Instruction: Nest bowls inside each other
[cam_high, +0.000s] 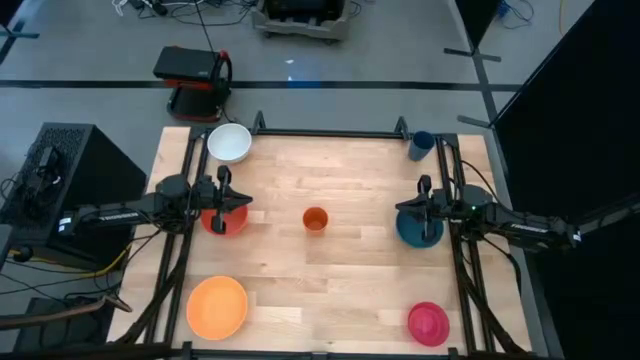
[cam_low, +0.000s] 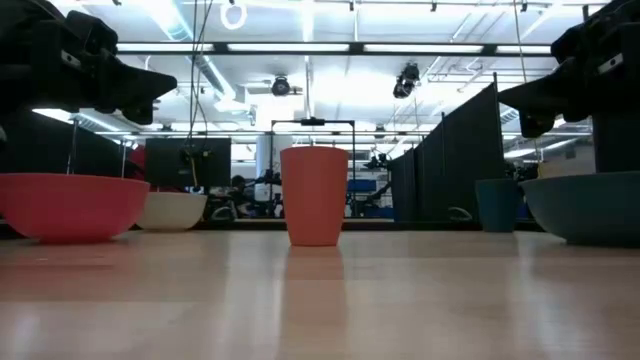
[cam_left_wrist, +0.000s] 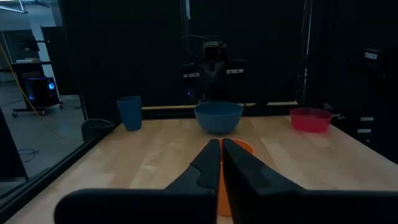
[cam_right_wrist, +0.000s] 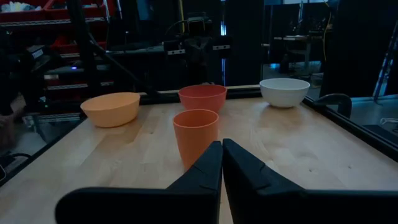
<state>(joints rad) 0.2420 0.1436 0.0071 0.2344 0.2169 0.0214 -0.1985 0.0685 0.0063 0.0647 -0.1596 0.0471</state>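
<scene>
Five bowls stand apart on the wooden table, each on its base. The white bowl (cam_high: 229, 143) is far left and the red bowl (cam_high: 222, 220) at mid left. The orange bowl (cam_high: 217, 306) is near left, the teal-blue bowl (cam_high: 420, 228) at mid right and the magenta-pink bowl (cam_high: 428, 323) near right. My left gripper (cam_high: 243, 201) hovers shut and level above the red bowl's rim. My right gripper (cam_high: 403, 207) hovers shut and level above the teal-blue bowl. Both point toward the table's middle, with nothing between their fingers (cam_left_wrist: 211, 163) (cam_right_wrist: 211, 163).
A small orange cup (cam_high: 315, 220) stands upright at the table's middle, between the two grippers. A small dark-blue cup (cam_high: 421, 146) stands at the far right corner. Black frame rails (cam_high: 330, 132) run along the far, left and right edges.
</scene>
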